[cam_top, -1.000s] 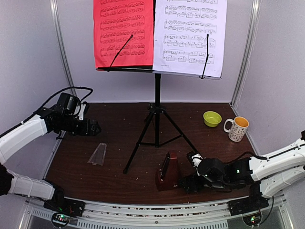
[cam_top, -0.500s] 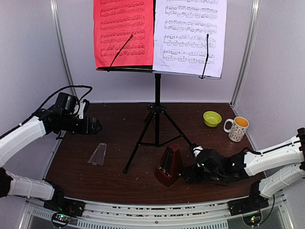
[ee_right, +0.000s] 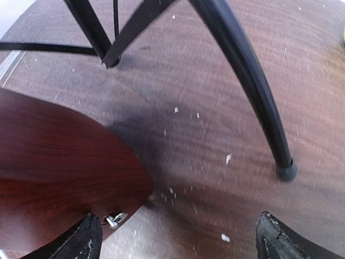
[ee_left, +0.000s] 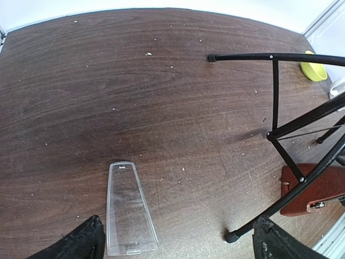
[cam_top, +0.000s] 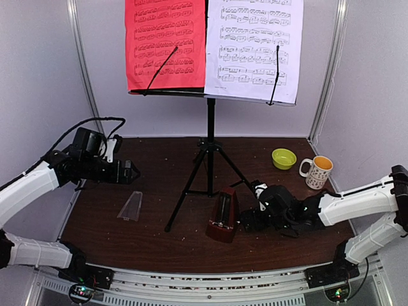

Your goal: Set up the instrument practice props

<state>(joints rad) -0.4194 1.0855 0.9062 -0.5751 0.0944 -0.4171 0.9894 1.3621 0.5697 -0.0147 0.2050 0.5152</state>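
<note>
The black tripod music stand (cam_top: 210, 153) rises at mid table, its desk holding a red music sheet (cam_top: 166, 44) and a white one (cam_top: 254, 48). The red-brown metronome (cam_top: 222, 215) stands by the stand's front legs, without its cover. My right gripper (cam_top: 245, 220) is open just to its right; in the right wrist view the gripper (ee_right: 180, 237) has the metronome (ee_right: 59, 162) by its left finger and a stand leg (ee_right: 242, 81) ahead. The clear cover (cam_top: 131, 206) lies flat at the left. My left gripper (cam_top: 131, 171) hovers open beyond it, over the cover (ee_left: 128, 209).
A small green bowl (cam_top: 284, 158) and a spotted white mug (cam_top: 317, 171) sit at the back right. Stand legs (ee_left: 302, 116) spread across the middle of the brown table. White walls with metal posts close in the left, back and right.
The metronome has shifted a little farther back toward the stand's legs, and my right gripper has moved back alongside it. My left gripper has barely moved.
</note>
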